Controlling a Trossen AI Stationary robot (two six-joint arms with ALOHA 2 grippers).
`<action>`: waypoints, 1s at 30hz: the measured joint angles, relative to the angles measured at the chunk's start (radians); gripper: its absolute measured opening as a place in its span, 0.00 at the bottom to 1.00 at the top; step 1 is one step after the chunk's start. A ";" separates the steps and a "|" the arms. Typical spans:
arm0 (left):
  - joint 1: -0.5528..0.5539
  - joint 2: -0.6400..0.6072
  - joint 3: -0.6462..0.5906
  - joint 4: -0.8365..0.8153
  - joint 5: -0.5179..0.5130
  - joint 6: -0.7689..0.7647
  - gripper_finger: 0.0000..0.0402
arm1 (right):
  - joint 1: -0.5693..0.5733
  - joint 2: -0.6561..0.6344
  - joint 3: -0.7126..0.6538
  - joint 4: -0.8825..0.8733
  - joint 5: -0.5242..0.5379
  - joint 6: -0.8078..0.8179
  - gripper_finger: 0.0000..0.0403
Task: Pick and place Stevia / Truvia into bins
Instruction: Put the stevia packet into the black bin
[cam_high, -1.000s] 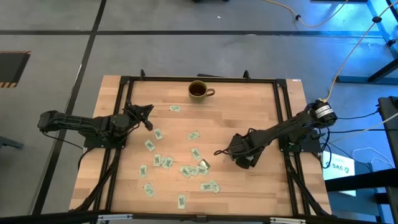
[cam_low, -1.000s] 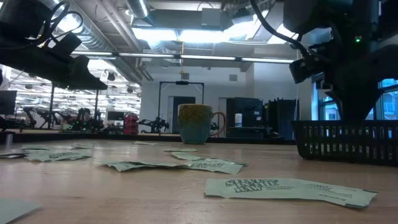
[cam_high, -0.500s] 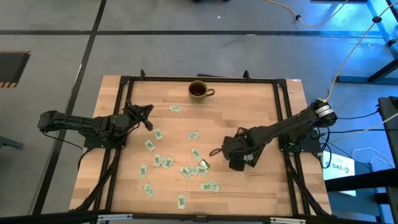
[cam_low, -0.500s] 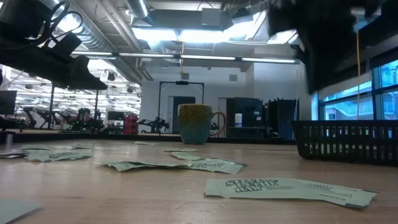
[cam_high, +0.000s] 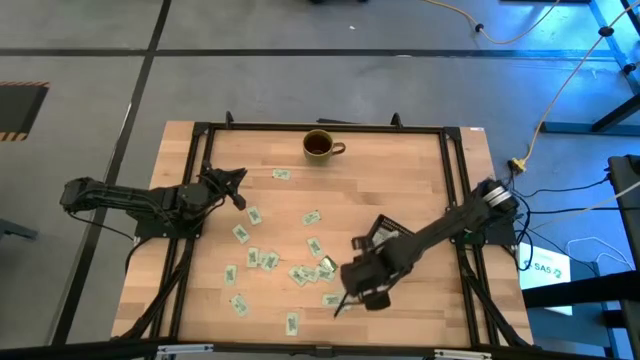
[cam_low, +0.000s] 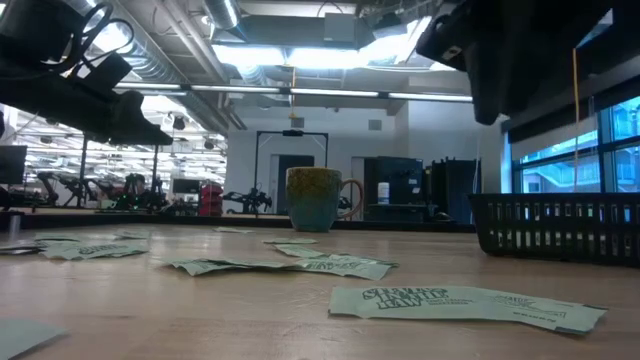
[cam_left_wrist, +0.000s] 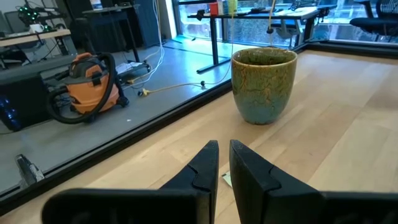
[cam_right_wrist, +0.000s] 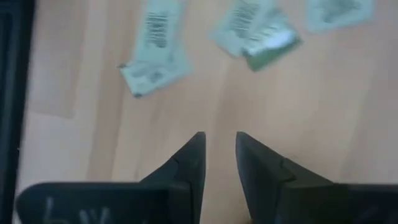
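Observation:
Several pale green and white sachets (cam_high: 268, 260) lie flat, scattered over the middle and near part of the wooden table; they also show in the low view (cam_low: 450, 302). The black tray (cam_high: 384, 231) stands on the table right of the middle, partly under my right arm; its meshed wall shows in the low view (cam_low: 560, 226). My right gripper (cam_high: 341, 304) hangs above the near sachets, its fingers (cam_right_wrist: 189, 163) a little apart and empty, with sachets (cam_right_wrist: 153, 48) on the wood ahead. My left gripper (cam_high: 240, 183) waits at the table's left, shut and empty (cam_left_wrist: 224, 152).
A brown and blue-green mug (cam_high: 320, 146) stands near the far edge; it also shows in the left wrist view (cam_left_wrist: 263, 84). A black frame (cam_high: 196, 150) runs around the table top. Bare wood lies right of the tray and along the far half.
My right gripper has gone from over the tray toward the table's near edge and a little left, and now hangs over the near sachets. The tray, earlier covered by the arm in the high view, now shows. The sachets have stayed where they were.

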 joint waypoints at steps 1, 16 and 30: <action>0.000 0.000 0.000 0.000 0.000 0.000 0.08 | 0.010 0.023 0.020 0.002 -0.003 -0.003 0.22; 0.000 0.027 0.000 0.002 0.040 0.000 0.08 | 0.075 0.261 0.150 0.080 -0.068 0.125 0.22; 0.000 0.061 0.000 0.003 0.075 0.000 0.08 | 0.113 0.338 0.152 0.097 -0.108 0.217 0.22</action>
